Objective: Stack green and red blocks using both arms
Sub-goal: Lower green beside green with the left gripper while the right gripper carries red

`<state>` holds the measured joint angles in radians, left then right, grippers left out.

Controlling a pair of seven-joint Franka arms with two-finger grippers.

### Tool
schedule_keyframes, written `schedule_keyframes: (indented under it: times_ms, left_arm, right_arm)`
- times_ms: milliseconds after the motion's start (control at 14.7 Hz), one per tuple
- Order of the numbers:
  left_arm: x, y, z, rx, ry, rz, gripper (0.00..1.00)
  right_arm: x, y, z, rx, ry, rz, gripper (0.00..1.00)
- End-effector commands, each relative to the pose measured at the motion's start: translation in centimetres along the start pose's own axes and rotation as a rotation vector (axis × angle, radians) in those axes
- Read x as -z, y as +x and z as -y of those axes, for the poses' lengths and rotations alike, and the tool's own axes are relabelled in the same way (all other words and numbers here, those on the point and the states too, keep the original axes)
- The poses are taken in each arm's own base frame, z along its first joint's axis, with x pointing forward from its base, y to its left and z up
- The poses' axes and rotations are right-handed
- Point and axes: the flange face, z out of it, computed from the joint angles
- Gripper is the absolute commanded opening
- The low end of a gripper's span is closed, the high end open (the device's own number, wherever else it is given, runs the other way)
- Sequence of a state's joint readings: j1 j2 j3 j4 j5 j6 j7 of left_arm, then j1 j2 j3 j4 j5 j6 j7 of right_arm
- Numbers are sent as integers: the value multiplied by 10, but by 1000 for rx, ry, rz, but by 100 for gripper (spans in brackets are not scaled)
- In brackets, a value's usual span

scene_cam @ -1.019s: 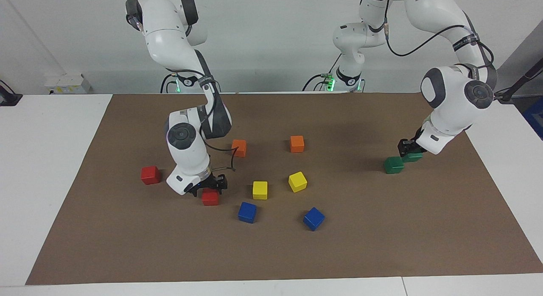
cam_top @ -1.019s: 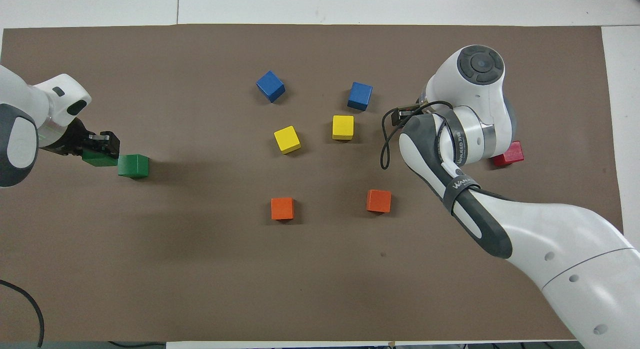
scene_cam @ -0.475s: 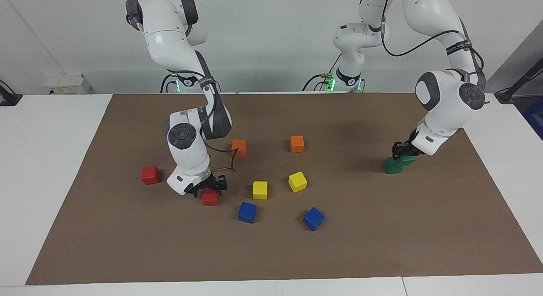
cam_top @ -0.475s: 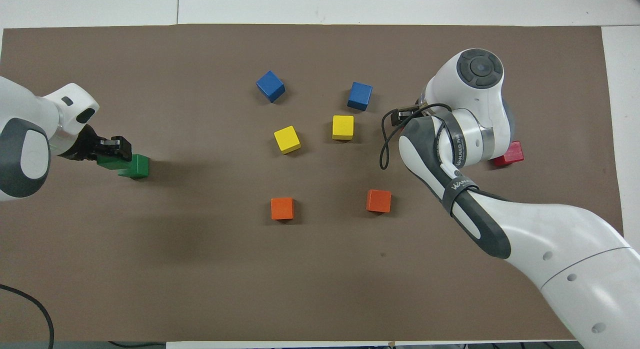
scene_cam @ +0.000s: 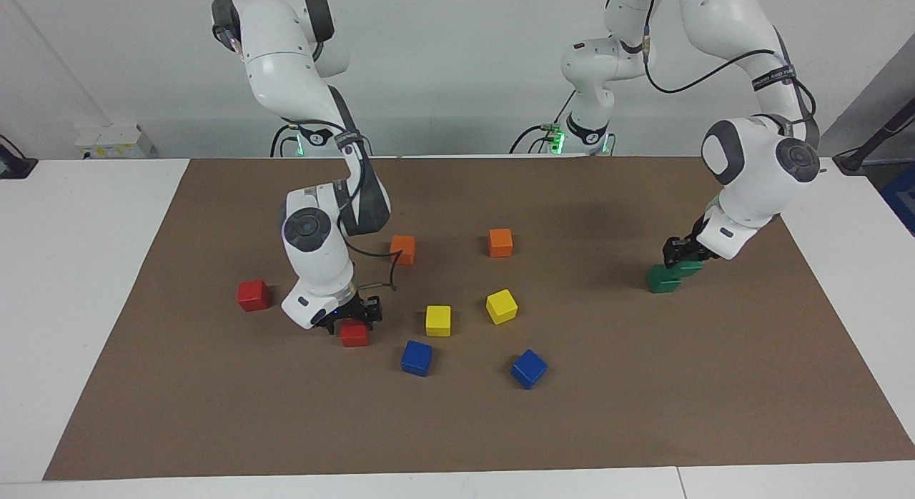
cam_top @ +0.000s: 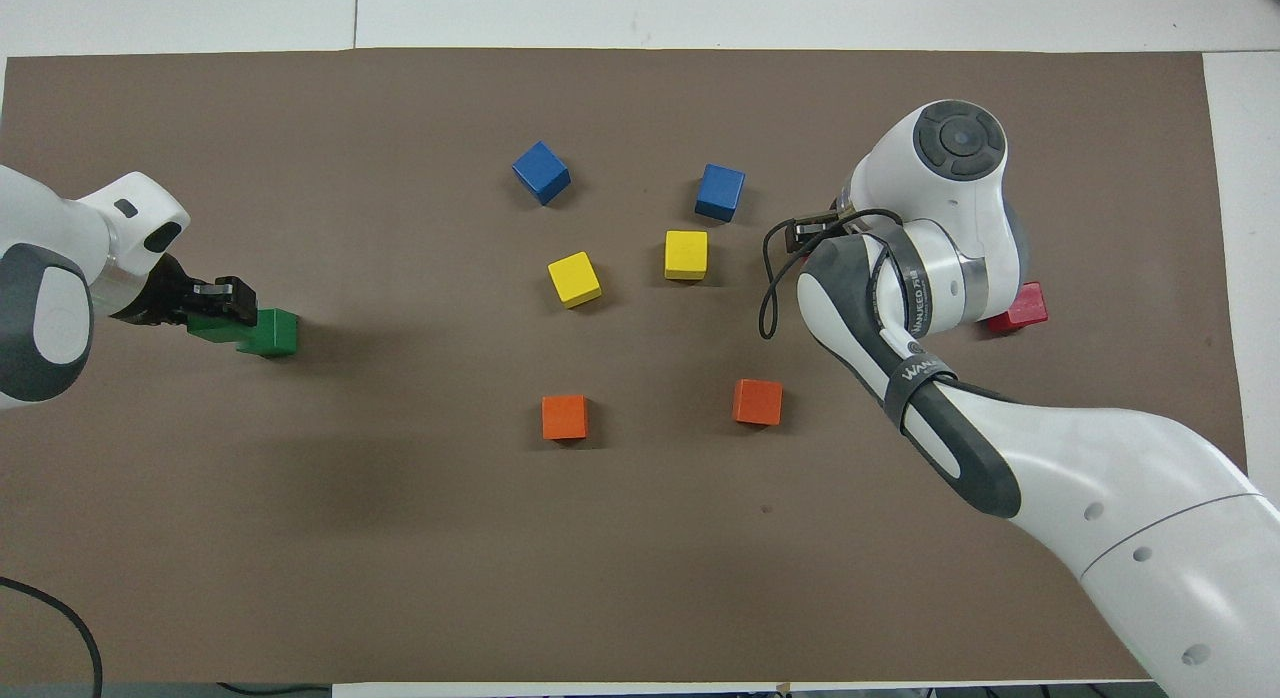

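Observation:
My left gripper (scene_cam: 678,252) (cam_top: 222,300) is shut on a green block (scene_cam: 690,267) (cam_top: 208,328). It holds this block low, against the upper edge of the second green block (scene_cam: 661,280) (cam_top: 272,334), which rests on the mat at the left arm's end of the table. My right gripper (scene_cam: 355,315) is down over a red block (scene_cam: 354,334) on the mat; the arm hides both in the overhead view. The other red block (scene_cam: 254,295) (cam_top: 1020,308) lies toward the right arm's end of the table.
A brown mat (scene_cam: 643,399) covers the table. Two orange cubes (scene_cam: 403,249) (scene_cam: 500,242), two yellow cubes (scene_cam: 438,320) (scene_cam: 502,306) and two blue cubes (scene_cam: 417,357) (scene_cam: 529,369) lie in the middle, between the arms.
My left gripper has lowered its green block a little toward the resting green block. My right gripper has stayed over the red block, sinking slightly.

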<state>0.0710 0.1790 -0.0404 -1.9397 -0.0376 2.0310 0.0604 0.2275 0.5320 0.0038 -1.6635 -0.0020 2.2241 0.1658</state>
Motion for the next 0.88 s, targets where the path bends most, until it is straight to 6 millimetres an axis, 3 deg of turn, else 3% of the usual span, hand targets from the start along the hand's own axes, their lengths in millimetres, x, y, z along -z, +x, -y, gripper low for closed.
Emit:
schedule_keyframes:
  times_ms: [0,68,340,611,815]
  left_arm:
    - [-2,-12,1,-10,-12,-27,0]
    - [-5,-12,0,-10,-12,-26,0]
    - [-10,-12,-1,-11,-12,-27,0]
    - [-23,-19,-1,-11,-11,-18,0]
    - [-26,-20,-1,-10,-11,-18,0]
  right_arm:
    - [1,-1,-6,9,0,-19,5]
    - [3,0,-7,8,1,-24,0]
    - [39,7,-31,-18,-6,-43,0]
    - [77,2,-95,73,-18,-25,0]
    - [90,-21,-118,168,-18,2,0]
